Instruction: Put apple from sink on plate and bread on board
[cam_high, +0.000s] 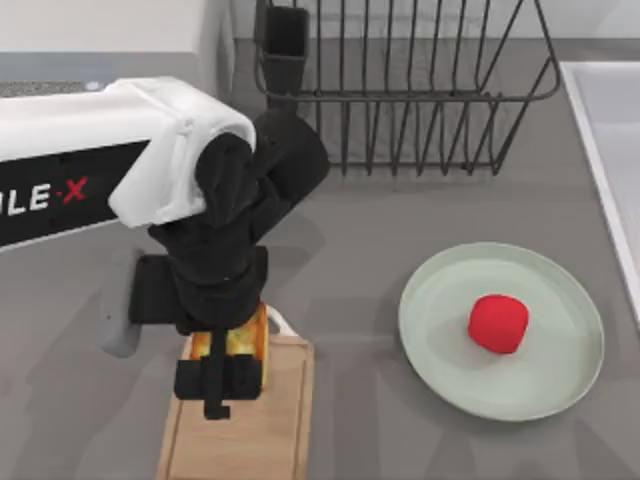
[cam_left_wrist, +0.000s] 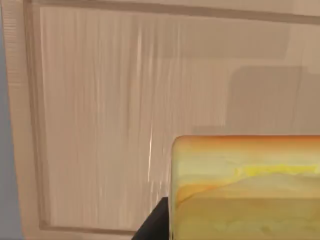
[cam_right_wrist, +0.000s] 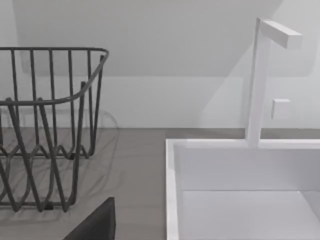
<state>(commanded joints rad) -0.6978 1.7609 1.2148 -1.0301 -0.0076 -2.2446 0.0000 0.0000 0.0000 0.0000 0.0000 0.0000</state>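
Top view has the left gripper (cam_high: 222, 378) hanging right over the handle end of the board (cam_high: 270, 432), fingers clamped on the bread (cam_high: 247, 338), which sits upright between them just above the wood. The apple (cam_high: 498, 323) is already on the plate (cam_high: 502, 330), off to the right of the board. The sink (cam_high: 600, 150) edge runs further right, past the plate. A wire rack (cam_high: 400, 90) sits behind the board and plate. The left wrist view shows the bread (cam_left_wrist: 245, 187) close up over the board (cam_left_wrist: 100, 125).
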